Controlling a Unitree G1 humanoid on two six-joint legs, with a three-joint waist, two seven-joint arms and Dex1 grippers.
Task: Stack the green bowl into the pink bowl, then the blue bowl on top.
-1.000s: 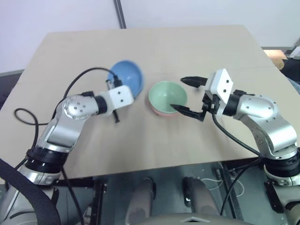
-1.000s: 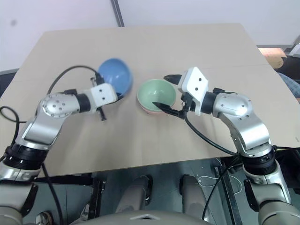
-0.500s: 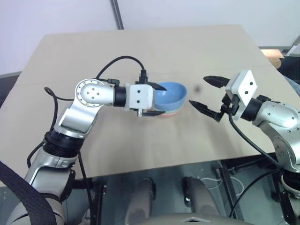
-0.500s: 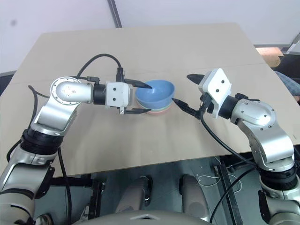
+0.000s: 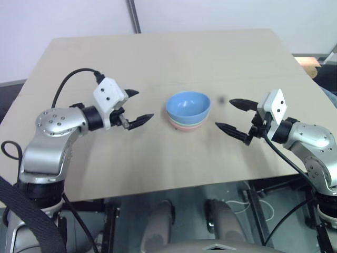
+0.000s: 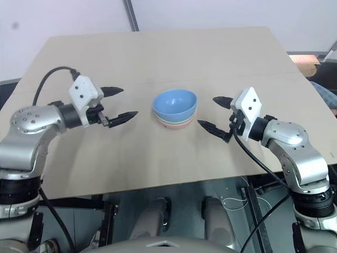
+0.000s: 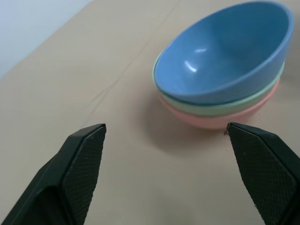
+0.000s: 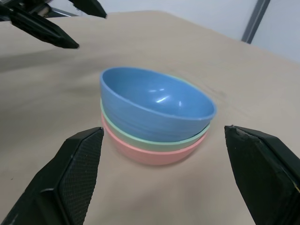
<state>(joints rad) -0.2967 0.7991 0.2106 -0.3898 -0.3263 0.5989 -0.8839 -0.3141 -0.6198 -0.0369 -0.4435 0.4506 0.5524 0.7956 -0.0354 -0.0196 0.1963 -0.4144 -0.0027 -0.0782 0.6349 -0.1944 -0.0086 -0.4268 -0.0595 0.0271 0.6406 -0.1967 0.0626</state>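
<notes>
left hand (image 5: 139,105) open | blue bowl (image 5: 188,105) apart, beside it

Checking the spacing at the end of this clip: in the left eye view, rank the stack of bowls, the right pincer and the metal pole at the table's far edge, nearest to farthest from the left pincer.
1. The stack of bowls, blue one on top, at the table's middle, just right of the open left pincer.
2. The right pincer, open, beyond the stack on the right.
3. The metal pole, behind the table's far edge.
</notes>
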